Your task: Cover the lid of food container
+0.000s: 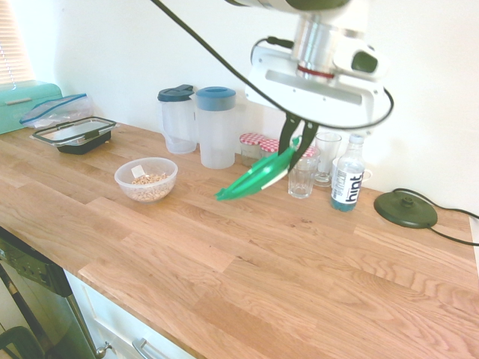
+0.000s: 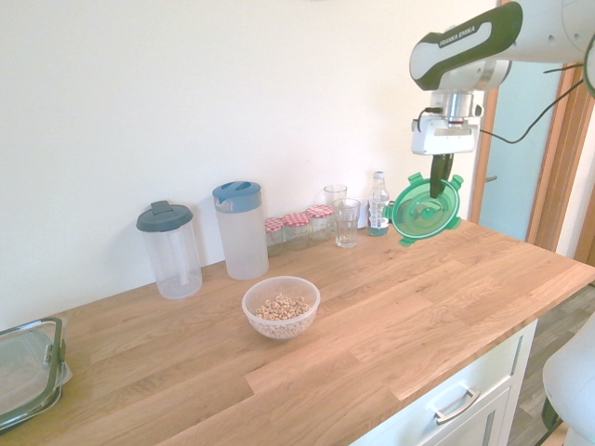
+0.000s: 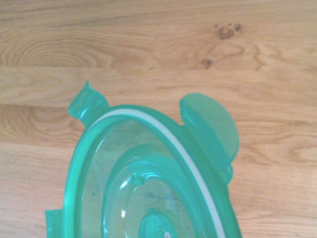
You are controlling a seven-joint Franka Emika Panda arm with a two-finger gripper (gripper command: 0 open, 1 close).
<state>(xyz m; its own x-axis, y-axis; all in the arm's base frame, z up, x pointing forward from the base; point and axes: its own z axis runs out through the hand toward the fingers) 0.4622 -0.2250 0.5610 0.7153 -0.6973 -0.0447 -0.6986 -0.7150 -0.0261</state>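
Above the wooden counter [image 1: 299, 269] — gripper [image 1: 296, 138] pointing down, fingers closed on the green lid [image 1: 258, 176], gripping it near its edge. Lid is clear of the wood and steeply tilted, snap tabs sticking out around the rim. White ring seal and centre knob both show in the wrist view.

Food container [image 1: 146, 179] sits upright on the counter, uncovered, brownish grains inside. Lid is well apart from it, off toward the glassware end.

Along the wall: jug with dark blue lid [image 1: 178, 120], then jug with lighter blue lid [image 1: 216, 127] just beside it. Next come small jars with red-and-white checked lids [image 2: 296, 230], two drinking glasses [image 2: 346, 223] and a labelled bottle [image 1: 347, 173] with bluish stuff low down. Round black base [image 1: 406, 209] with a cable lies past the bottle.

Other end of the counter: rectangular container [image 1: 75, 134], black-rimmed lid on top — plastic bag [image 1: 56, 111] behind it, teal box [image 1: 26, 105] near the blinds. Drawer with metal handle [image 2: 457, 406] under the counter's front edge.
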